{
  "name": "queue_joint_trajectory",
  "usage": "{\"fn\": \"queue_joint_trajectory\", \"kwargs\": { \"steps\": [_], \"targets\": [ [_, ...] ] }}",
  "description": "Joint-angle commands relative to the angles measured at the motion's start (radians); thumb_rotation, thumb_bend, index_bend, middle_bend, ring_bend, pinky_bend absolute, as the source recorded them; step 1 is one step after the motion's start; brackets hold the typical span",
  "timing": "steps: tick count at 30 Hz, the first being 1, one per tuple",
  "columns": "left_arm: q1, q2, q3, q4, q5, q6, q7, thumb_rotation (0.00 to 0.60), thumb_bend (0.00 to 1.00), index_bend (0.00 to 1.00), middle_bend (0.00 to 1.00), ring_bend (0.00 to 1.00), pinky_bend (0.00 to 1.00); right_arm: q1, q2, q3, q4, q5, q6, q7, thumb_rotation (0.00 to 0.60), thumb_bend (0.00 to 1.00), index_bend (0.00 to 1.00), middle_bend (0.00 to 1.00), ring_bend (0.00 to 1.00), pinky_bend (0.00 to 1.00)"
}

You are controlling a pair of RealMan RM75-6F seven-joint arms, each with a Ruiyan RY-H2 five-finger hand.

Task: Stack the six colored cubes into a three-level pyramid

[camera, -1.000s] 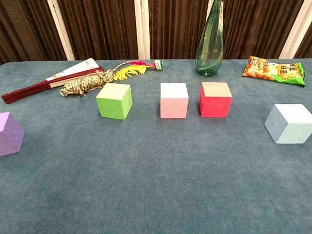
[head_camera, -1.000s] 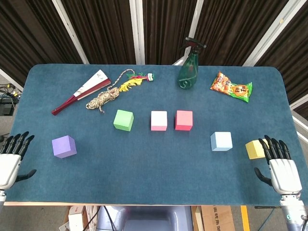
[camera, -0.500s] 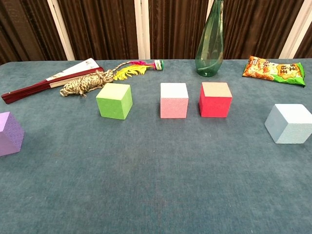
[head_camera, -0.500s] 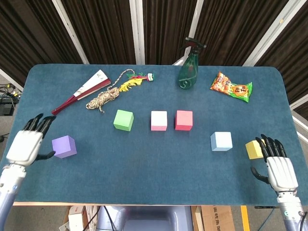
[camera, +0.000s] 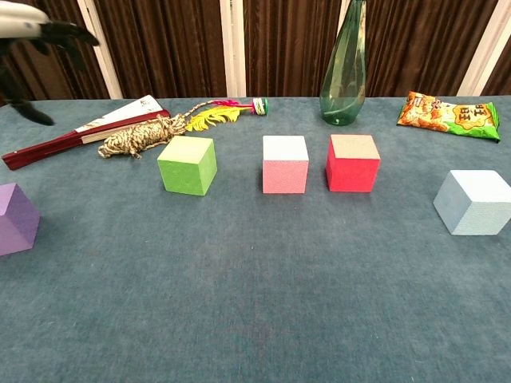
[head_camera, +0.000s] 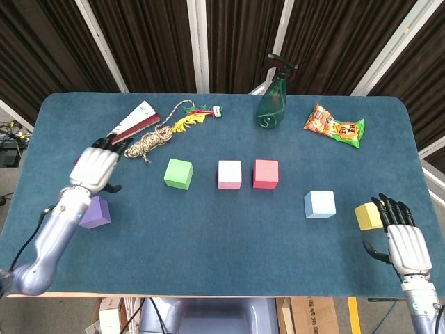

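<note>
Right hand (head_camera: 405,245): my nearest; empty, fingers straight and apart, at the table's (head_camera: 229,257) near right edge
Yellow cube (head_camera: 368,216): just left of its fingers, partly under them
Purple cube (head_camera: 95,212): near left, partly under my left forearm
Light blue cube (head_camera: 320,204): right of centre
Left hand (head_camera: 96,167): raised above the cloth, empty, fingers spread
Green cube (head_camera: 179,173); pink cube (head_camera: 229,175); red cube (head_camera: 265,174): middle row, unstacked
Far edge: fan (head_camera: 118,132); rope (head_camera: 149,142); spray bottle (head_camera: 272,104); snack bag (head_camera: 334,126)

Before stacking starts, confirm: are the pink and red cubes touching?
No, a strip of table shows between the pink cube and the red cube.
</note>
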Motion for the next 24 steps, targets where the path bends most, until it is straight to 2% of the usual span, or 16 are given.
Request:
{"fn": "queue_joint_trajectory", "kwargs": {
  "steps": [1,13,24],
  "targets": [
    [-0.085,-0.062,0.005,0.070,-0.086,-0.054,0.070,0.600,0.01,0.00,0.22,0.06,0.16,0.000,0.002,0.001,-0.001,0.005,-0.003,0.005,0.600,0.30,0.00,0.00,0.00,0.00],
    [-0.249,-0.226,0.049,0.262,-0.228,-0.117,0.133,0.600,0.02,0.00,0.24,0.06,0.16,0.001,0.014,0.004,-0.007,0.027,-0.017,0.024,0.600,0.30,0.00,0.00,0.00,0.00],
    [-0.336,-0.334,0.087,0.394,-0.270,-0.151,0.133,0.600,0.03,0.00,0.19,0.06,0.16,0.004,0.019,0.006,-0.012,0.035,-0.027,0.037,0.600,0.30,0.00,0.00,0.00,0.00]
  ]
}}
